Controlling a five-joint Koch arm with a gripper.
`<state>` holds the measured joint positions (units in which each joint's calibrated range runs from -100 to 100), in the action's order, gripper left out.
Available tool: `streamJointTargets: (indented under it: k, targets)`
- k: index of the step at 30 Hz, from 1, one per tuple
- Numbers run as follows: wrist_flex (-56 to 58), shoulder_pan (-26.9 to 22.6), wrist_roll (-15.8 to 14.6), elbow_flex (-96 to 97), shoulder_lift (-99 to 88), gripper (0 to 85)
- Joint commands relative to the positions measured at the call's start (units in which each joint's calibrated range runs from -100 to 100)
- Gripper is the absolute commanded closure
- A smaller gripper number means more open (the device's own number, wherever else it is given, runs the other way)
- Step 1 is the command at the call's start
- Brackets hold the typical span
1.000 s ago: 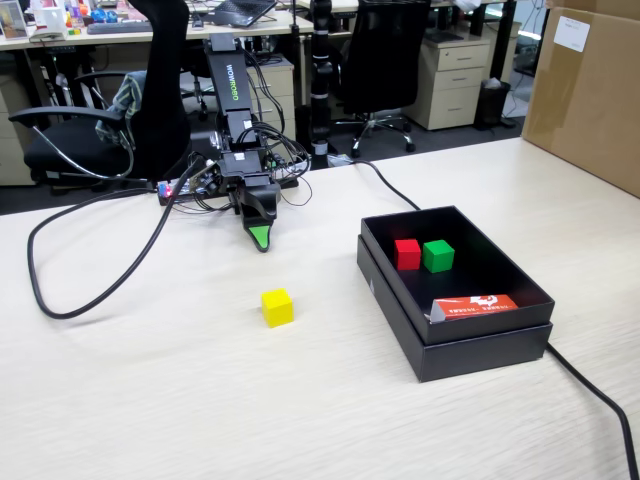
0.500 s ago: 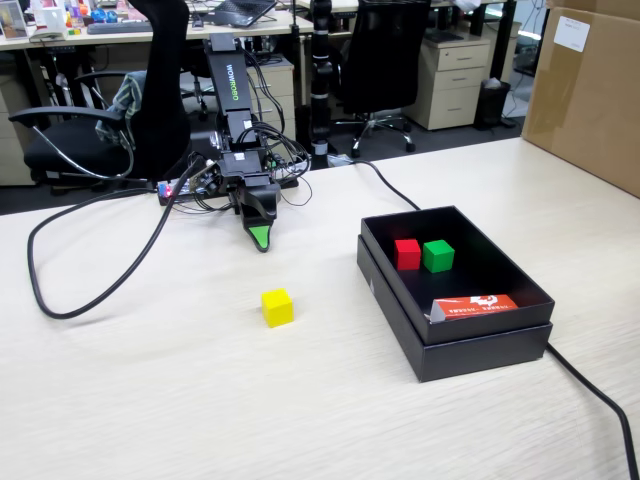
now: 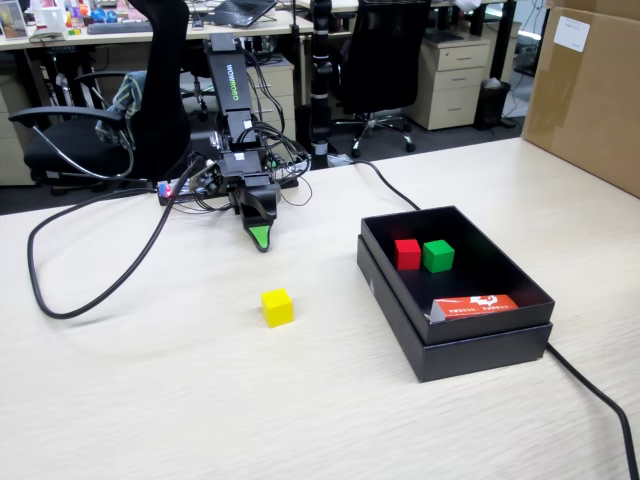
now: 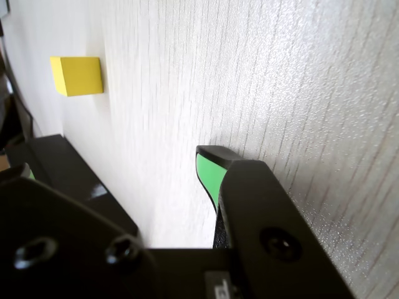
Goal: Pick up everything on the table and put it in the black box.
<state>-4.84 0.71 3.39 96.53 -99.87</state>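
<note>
A yellow cube (image 3: 277,307) lies on the pale wooden table (image 3: 150,400), left of the black box (image 3: 480,345). The box holds a red cube (image 3: 406,253), a green cube (image 3: 438,255) and an orange-red packet (image 3: 475,305). My gripper (image 3: 260,238) points down at the table, behind the yellow cube and well short of it. In the wrist view the yellow cube (image 4: 76,75) sits at the upper left. My gripper (image 4: 118,171) is open and empty, with bare table between its green-padded jaws. Part of the black box (image 4: 62,165) shows at the left.
A thick black cable (image 3: 90,290) loops over the table at the left, and another (image 3: 600,400) runs from the box to the front right. A cardboard box (image 3: 590,90) stands at the far right. Office chairs and desks stand behind the table.
</note>
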Motion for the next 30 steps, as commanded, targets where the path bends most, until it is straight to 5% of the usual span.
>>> streamJointTargets:
  k: [1,17,30]
  targets:
    - [4.0,0.0,0.0,0.7,-0.1,35.2]
    - [4.8,0.2,-0.5,-1.2,1.1,35.5]
    - [46.8,2.6,-3.5,-46.1,23.2,37.1]
